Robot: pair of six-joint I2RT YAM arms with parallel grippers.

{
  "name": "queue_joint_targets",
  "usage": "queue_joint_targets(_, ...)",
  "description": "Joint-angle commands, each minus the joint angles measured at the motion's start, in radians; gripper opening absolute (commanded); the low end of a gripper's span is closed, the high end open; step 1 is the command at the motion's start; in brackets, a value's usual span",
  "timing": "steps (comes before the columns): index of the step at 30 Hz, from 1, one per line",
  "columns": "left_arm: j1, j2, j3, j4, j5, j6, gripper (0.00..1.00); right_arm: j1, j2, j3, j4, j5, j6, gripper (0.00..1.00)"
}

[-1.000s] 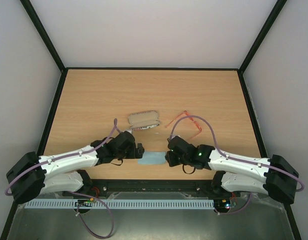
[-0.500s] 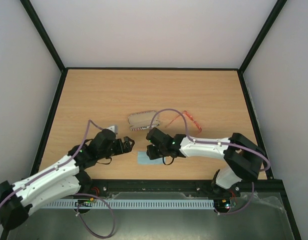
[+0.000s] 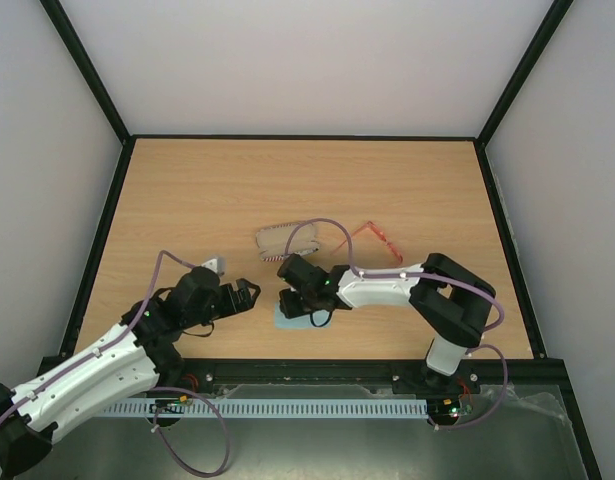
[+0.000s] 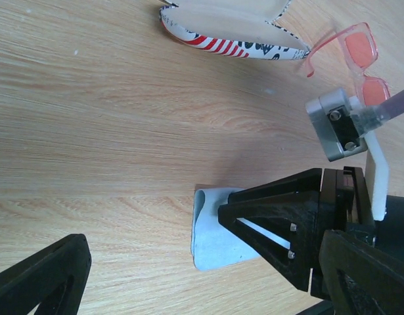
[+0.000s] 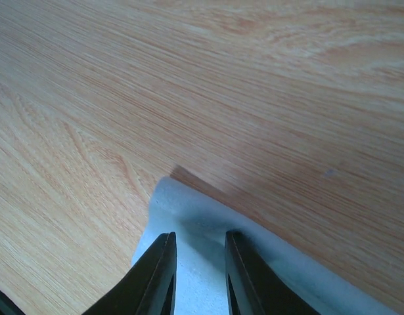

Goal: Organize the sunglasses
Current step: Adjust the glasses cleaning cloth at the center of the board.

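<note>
We judge the cloth step is in hand. The right claw (image 5: 200,237), narrowly parted, sits on the blue cloth (image 4: 211,239); whether it is pinching, we cannot tell. The left claw (image 3: 250,292) is spread. The sunglasses (image 3: 379,238) lie beyond the right claw, rightward. The next move needs a firm nip.

The case (image 3: 287,241) lay near the middle of the bench (image 3: 187,190), with the sunglasses (image 3: 379,238) to its right and apart from it. The cloth (image 3: 292,321) lay nearer the front edge. The right arm (image 3: 387,287) reached leftward across the bench, and the right jaws hung over the cloth's far part, just short of the case. The left arm (image 3: 137,335) pointed rightward. The left jaws stood spread, just left of the cloth. A purple cable (image 3: 327,221) arched over the case's right end.
</note>
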Motion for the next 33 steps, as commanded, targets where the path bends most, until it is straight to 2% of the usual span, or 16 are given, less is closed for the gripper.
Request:
queue_joint_targets(1,0.005,-0.003,-0.012,-0.024,0.013,-0.004,0.98,0.002,0.018,0.043,-0.003,0.005,0.002,0.2)
queue_joint_targets(4,0.005,0.002,-0.013,-0.021,0.013,-0.005,0.98,0.002,0.032,0.065,-0.013,0.012,-0.007,0.12)
queue_joint_targets(12,0.005,0.006,-0.017,-0.015,0.013,-0.007,0.98,-0.001,0.062,0.077,-0.014,0.004,-0.017,0.07)
queue_joint_targets(24,0.005,0.046,-0.021,-0.004,0.02,0.009,0.99,-0.014,-0.084,-0.033,-0.051,0.082,-0.015,0.08)
queue_joint_targets(33,0.005,0.132,-0.031,0.043,0.056,0.023,0.99,-0.085,-0.111,-0.147,-0.028,0.078,-0.004,0.09)
